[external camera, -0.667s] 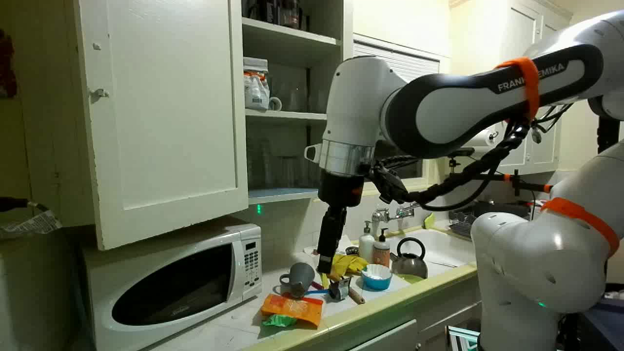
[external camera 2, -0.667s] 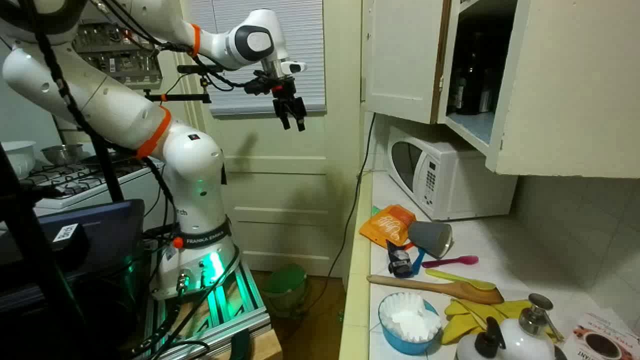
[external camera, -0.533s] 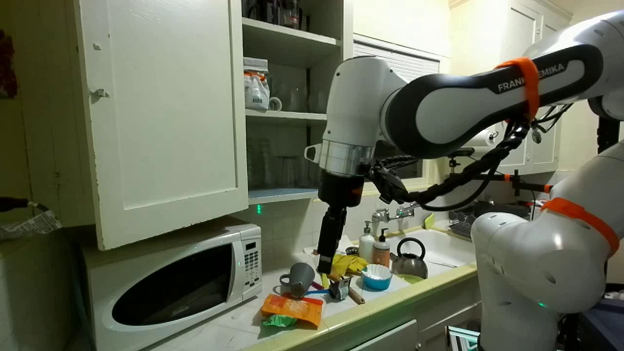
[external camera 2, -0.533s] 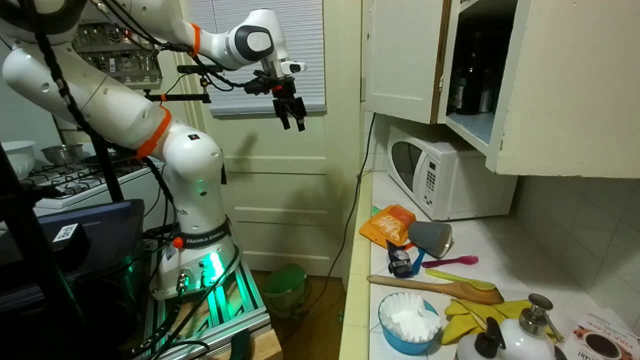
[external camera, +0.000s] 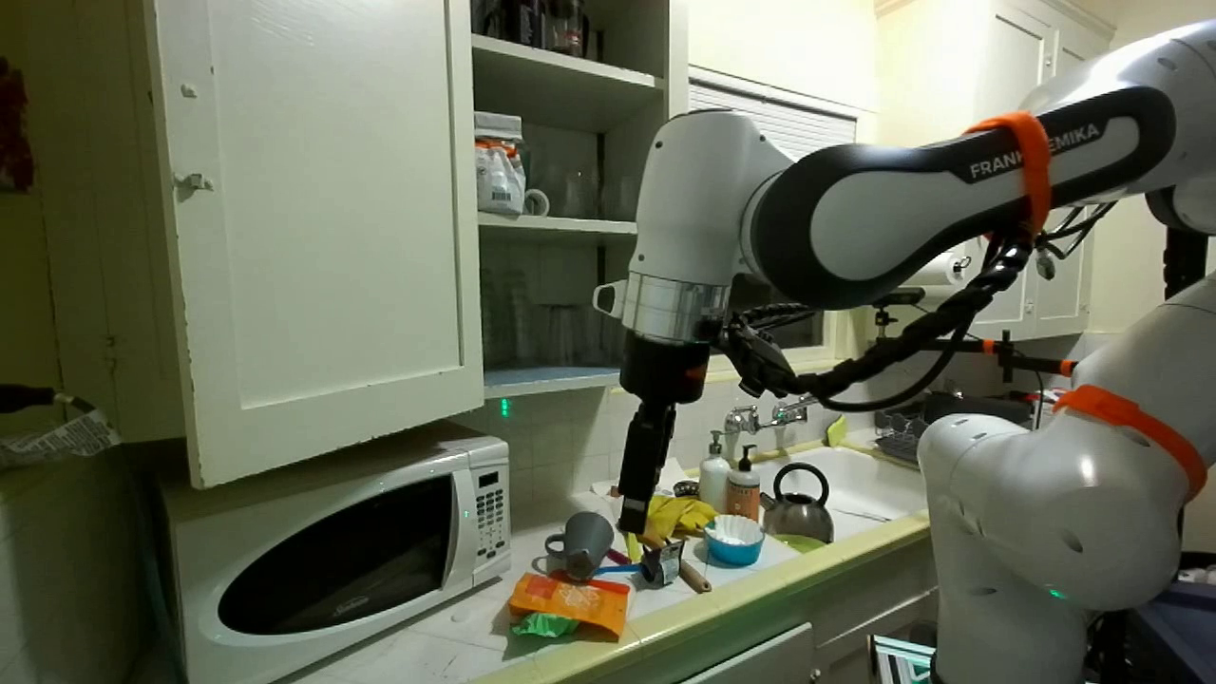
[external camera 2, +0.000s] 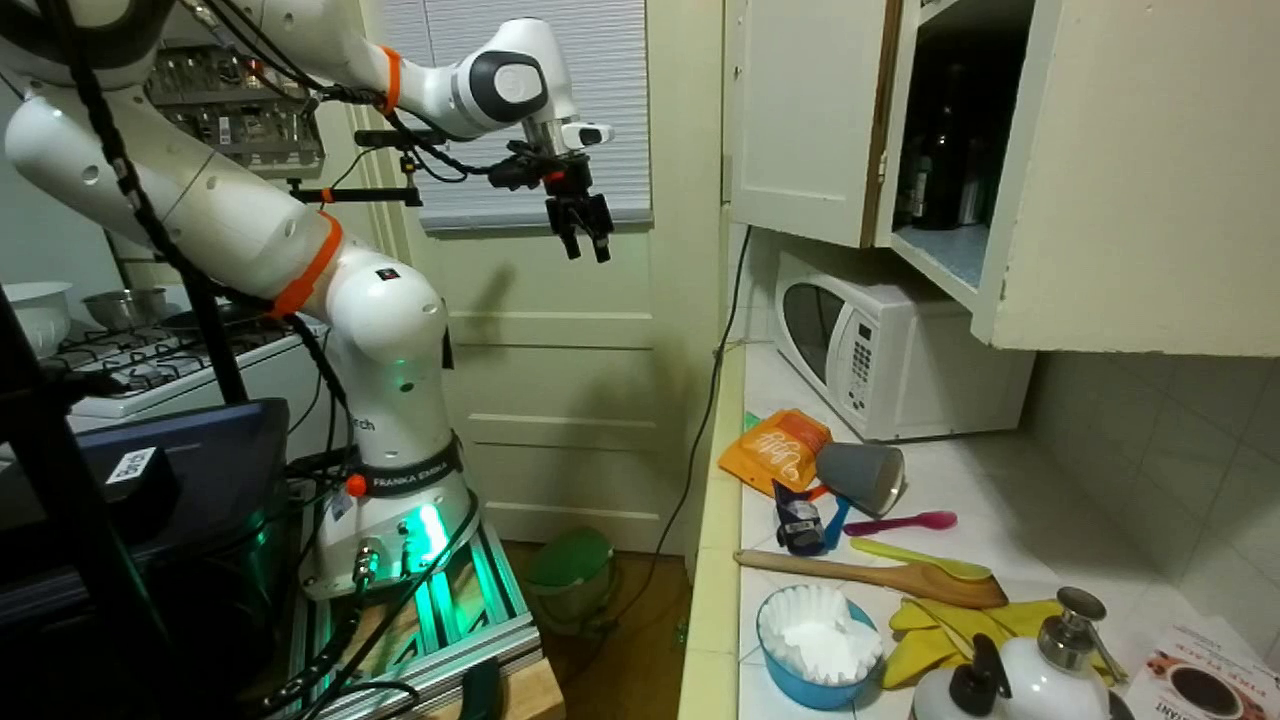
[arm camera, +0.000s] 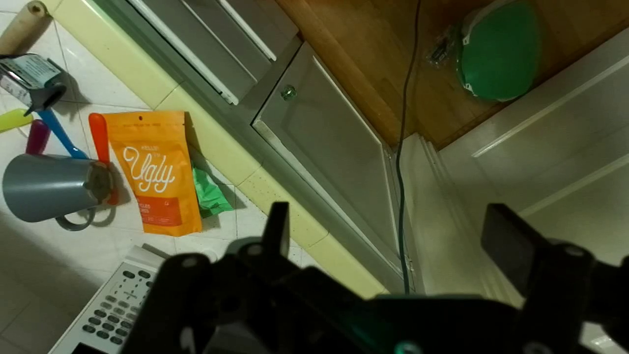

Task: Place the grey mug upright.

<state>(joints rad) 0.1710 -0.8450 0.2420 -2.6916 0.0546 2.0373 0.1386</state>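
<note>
1. The grey mug (external camera 2: 858, 474) is lying on its side on the worktop (external camera 2: 1010, 490), between the front edge and the back edge.
2. Its mouth is pointing away from the front edge, and its bottom is facing the orange "Ugly" pouch (arm camera: 155, 172).
3. The end effector (external camera 2: 588, 254) is hanging high, out past the front edge, well apart from the mug. Its fingers (arm camera: 277, 228) are standing wide apart, holding nothing.
4. I am guessing that the job is only starting, since nothing is lifting the mug.
5. All the work is likely waiting: reaching over the front edge, gripping the mug, tipping it onto its bottom, letting go.
</note>
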